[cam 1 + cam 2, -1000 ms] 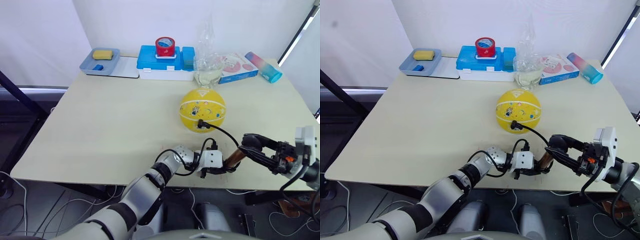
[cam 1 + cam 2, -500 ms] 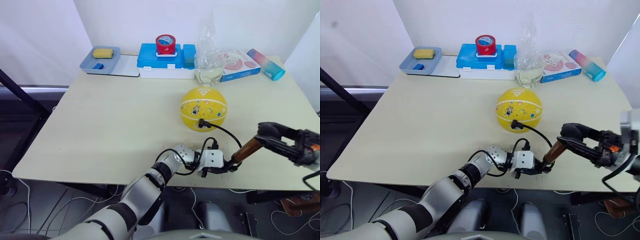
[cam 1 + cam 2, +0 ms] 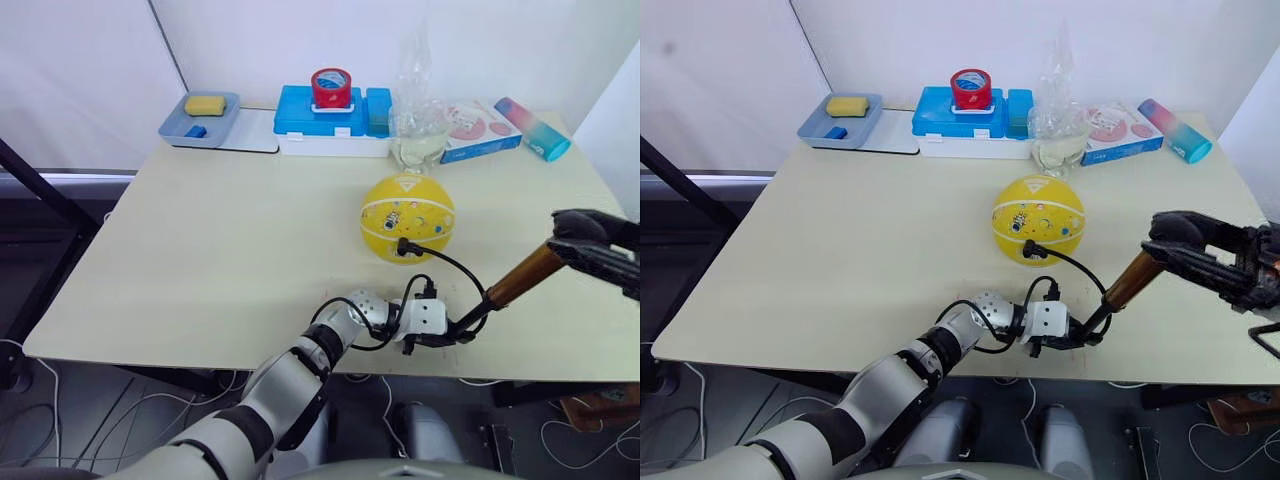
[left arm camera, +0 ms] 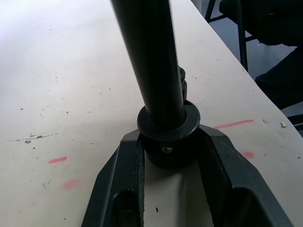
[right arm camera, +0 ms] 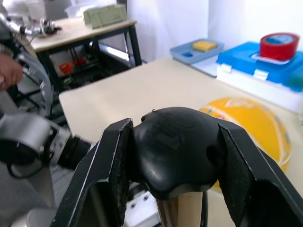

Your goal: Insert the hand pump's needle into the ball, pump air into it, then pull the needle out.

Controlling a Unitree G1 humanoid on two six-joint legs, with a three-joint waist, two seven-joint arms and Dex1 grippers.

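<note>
The round yellow ball (image 3: 407, 217) rests mid-table. A black fitting (image 3: 400, 243) of the needle sits in its near side, and the metal tip is hidden. From there the thin black hose (image 3: 455, 270) curves down to the hand pump (image 3: 524, 277). My left gripper (image 3: 455, 336) is shut on the pump's black end cap (image 4: 168, 141) at the table's front edge. A black rod (image 4: 150, 56) rises from the cap to the copper tube. My right gripper (image 5: 173, 142), raised at the right, is shut on the black handle (image 5: 173, 156).
Along the back edge stand a blue tray (image 3: 178, 125) with a yellow sponge (image 3: 205, 105), a blue box (image 3: 330, 122) topped by a red tape roll (image 3: 331, 88), a clear plastic bag (image 3: 417, 125), a pink box (image 3: 478, 128) and a pink-blue bottle (image 3: 531, 130).
My right gripper has moved up and to the right with the handle, drawing the copper tube away from the end cap and baring the black rod. The left gripper has stayed put.
</note>
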